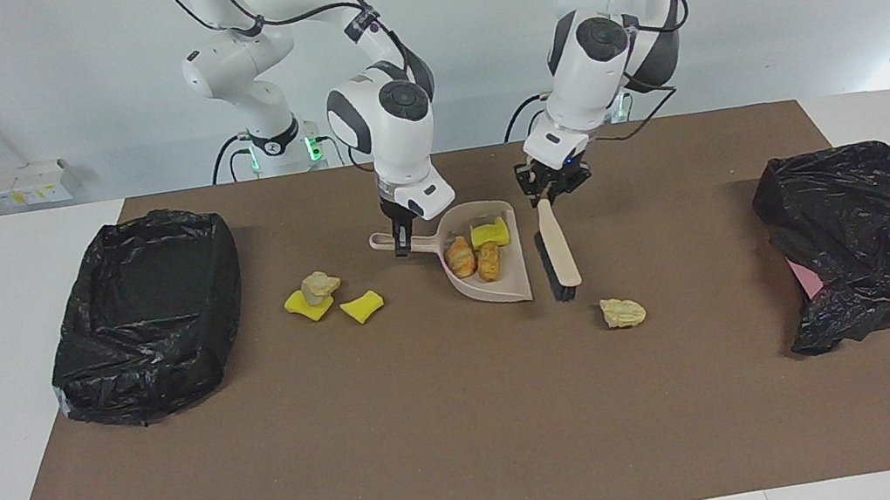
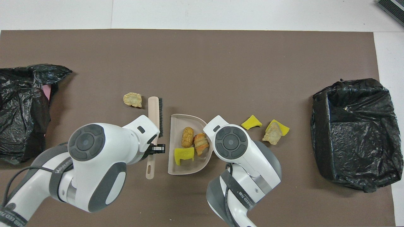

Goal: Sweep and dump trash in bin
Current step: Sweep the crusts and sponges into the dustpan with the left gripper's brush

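The right gripper [image 1: 403,237] was clamped on the handle of the beige dustpan [image 1: 513,277], which lay flat on the brown mat [image 1: 454,425] near the robots. Three pieces of trash lay inside the pan: a yellow wedge [image 1: 489,234] and two orange-brown chunks [image 1: 474,260]. The left gripper [image 1: 548,192] was closed on the handle of the hand brush [image 1: 559,249], whose bristled head lay just beside the pan's open mouth, toward the left arm's end of the table (whether the bristles touched the mat cannot be told). One tan lump [image 1: 623,312] lay on the mat near the brush head, slightly farther from the robots. Three more pieces, two yellow wedges [image 1: 363,306] with a tan chunk [image 1: 320,284] resting on one of them, lay between the pan and the open black-lined bin [image 1: 146,317] at the right arm's end. A crumpled black bag [image 1: 871,239] lay at the left arm's end.
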Controlling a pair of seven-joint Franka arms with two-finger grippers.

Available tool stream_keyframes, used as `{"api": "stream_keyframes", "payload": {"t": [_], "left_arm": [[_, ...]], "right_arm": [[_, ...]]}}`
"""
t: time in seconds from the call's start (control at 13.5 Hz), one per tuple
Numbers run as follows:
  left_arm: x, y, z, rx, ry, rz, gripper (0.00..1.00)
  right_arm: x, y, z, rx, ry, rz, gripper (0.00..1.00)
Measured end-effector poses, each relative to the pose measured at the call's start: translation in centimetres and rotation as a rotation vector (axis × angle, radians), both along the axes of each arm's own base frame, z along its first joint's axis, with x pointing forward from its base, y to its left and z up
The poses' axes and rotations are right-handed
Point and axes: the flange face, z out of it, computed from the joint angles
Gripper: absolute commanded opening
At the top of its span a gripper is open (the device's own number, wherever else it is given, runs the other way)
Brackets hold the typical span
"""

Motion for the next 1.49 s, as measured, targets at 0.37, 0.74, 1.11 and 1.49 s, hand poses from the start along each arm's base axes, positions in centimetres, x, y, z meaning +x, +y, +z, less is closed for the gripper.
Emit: {"api": "stream_keyframes", "payload": {"t": [0.37, 0.74, 1.11, 1.49], "left_arm": [[6.6, 9.2, -1.6, 0.131, -0.031, -0.154, 0.0], [8.5, 10.8, -5.6, 0.168, 0.034, -0.231, 0.0], [3.1, 2.0, -6.4, 0.183, 0.07, -0.367, 0.0], [-4.7, -5.8, -4.5, 0.196, 0.139, -0.437, 0.0]], "right_arm": [[0.1, 0.6, 0.3, 0.032, -0.01, -0.102, 0.0], [0.6, 1.7, 0.8, 0.056, -0.02, -0.152, 0.0], [0.6, 1.8, 0.7, 0.055, -0.018, -0.153, 0.0], [0.6, 1.7, 0.6, 0.054, -0.017, -0.154, 0.0]]}}
